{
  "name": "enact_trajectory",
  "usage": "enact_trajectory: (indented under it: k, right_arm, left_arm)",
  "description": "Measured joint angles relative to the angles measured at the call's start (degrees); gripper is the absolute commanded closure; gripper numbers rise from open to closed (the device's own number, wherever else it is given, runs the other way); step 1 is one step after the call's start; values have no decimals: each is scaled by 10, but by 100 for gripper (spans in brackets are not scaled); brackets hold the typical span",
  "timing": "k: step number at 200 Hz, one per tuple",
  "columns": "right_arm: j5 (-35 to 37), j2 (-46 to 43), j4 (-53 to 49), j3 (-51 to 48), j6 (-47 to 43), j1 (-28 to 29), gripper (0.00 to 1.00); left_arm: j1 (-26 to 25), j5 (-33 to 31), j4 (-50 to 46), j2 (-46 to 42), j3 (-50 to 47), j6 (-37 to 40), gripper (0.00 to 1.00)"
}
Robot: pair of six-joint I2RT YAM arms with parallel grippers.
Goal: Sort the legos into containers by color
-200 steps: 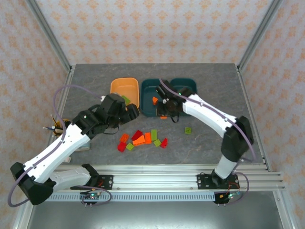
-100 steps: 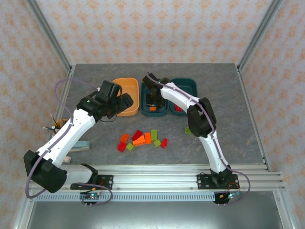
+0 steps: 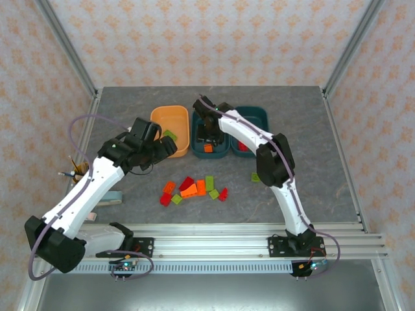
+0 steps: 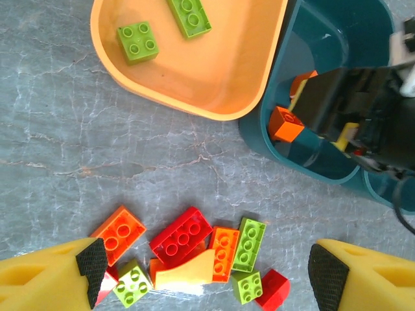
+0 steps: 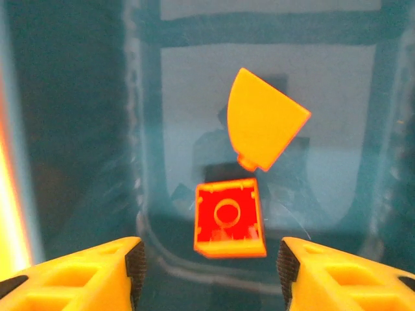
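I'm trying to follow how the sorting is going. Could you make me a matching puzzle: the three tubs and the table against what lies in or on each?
Places:
1. light orange tub
2. middle teal tub
3. right teal tub
4. table

What lies there:
A. red bricks
B. mixed pile of bricks
C. green bricks
D. orange bricks

Pairs: 1-C, 2-D, 3-A, 4-B

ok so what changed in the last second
right tool moved farther over the middle teal tub and opened; two orange legos lie below it. left tool drew back leftward from the orange tub, open throughout. loose pile stayed put.
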Motion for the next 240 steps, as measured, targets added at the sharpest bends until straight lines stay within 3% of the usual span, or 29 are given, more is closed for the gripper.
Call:
enact_trajectory:
  k: [83, 138, 191, 240]
  right_arm:
    - [52, -315, 15, -203, 3, 23, 42]
    - [57, -434, 22, -343, 16, 58, 42]
    - [12, -525, 72, -473, -2, 150, 42]
    - [-11, -584, 121, -567, 1, 180, 41]
  left_arm:
    - [0, 25, -56, -40, -3, 34, 17]
    - [0, 45, -74, -67, -43, 42, 20]
    - [-17, 56, -75, -78, -134, 42, 28]
    - [-24, 58, -61, -21, -161, 95, 31]
